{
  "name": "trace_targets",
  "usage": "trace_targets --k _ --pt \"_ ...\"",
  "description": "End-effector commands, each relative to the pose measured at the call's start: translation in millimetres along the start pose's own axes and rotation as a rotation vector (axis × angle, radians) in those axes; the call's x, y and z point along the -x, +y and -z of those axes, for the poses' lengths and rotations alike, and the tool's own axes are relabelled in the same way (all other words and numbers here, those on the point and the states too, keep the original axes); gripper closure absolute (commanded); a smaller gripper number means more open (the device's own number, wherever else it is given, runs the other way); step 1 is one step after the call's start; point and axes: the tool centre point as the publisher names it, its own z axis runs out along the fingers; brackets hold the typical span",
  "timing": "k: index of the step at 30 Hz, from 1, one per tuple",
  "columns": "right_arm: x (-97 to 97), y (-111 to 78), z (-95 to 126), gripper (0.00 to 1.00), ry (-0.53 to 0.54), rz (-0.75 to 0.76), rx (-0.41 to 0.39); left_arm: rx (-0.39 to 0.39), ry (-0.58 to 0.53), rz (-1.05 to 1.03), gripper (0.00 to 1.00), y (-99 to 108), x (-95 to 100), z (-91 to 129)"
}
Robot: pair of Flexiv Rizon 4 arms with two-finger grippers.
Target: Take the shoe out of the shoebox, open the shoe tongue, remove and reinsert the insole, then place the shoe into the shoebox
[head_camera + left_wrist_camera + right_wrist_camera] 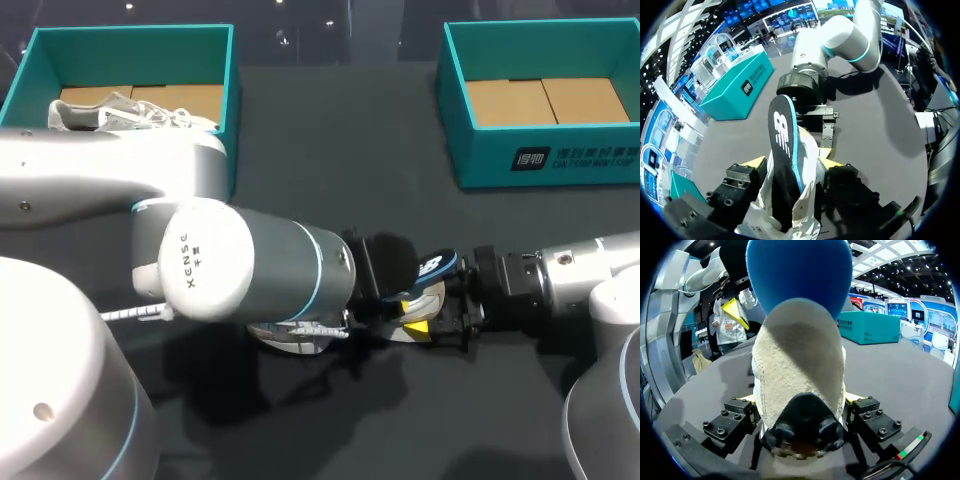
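Bench [335, 140]: dark charcoal, matte, no pattern, and it fills the head view. Light falls evenly from above. Soft-edged shadows lie on it at the middle and near front.

Left wrist view: the surface [875, 120] reads mid grey, with one darker shadow across it.

Right wrist view: bench [900, 365] grey, smooth, evenly lit.

An exhibition hall: lit display booths [720, 55] and large screens [897, 307] surround the dark table [880, 130].
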Motion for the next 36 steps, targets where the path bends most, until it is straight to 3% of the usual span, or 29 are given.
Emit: trace_targets --k 1,11,19,21,22,23,24,36 --pt "1.8 -1.4 -4.5 1.0 -0.001 -0.001 -0.005 -0.013 -0.045 0.013 0.51 0.7 -4.7 -3.8" --pt "1.8 -1.4 -4.5 1.0 -0.001 -0.001 -0.005 -0.034 -0.078 0.044 0.53 3.9 -2.0 -18.1" --pt "1.8 -1.4 -4.5 1.0 -0.001 -0.001 -0.005 -0.027 -0.087 0.075 0.61 5.1 4.3 -31.1" --pt "1.8 -1.4 -4.5 1.0 -0.001 -0.001 -0.005 -0.024 -0.083 0.082 0.69 5.9 5.1 -33.4" --pt "1.8 -1.4 -4.5 1.0 -0.001 -0.001 -0.005 -0.023 -0.079 0.085 0.79 6.2 5.2 -33.8" --pt "1.8 -1.4 -4.5 1.0 -0.001 -0.001 -0.005 -0.023 -0.077 0.089 0.96 6.7 5.7 -34.2" --pt "1.8 -1.4 -4.5 1.0 -0.001 -0.001 -0.005 -0.024 -0.076 0.091 1.0 7.0 6.2 -34.0" --pt "1.8 -1.4 -4.5 1.0 -0.001 -0.001 -0.005 -0.063 -0.058 0.133 1.0 0.8 20.2 -23.6"
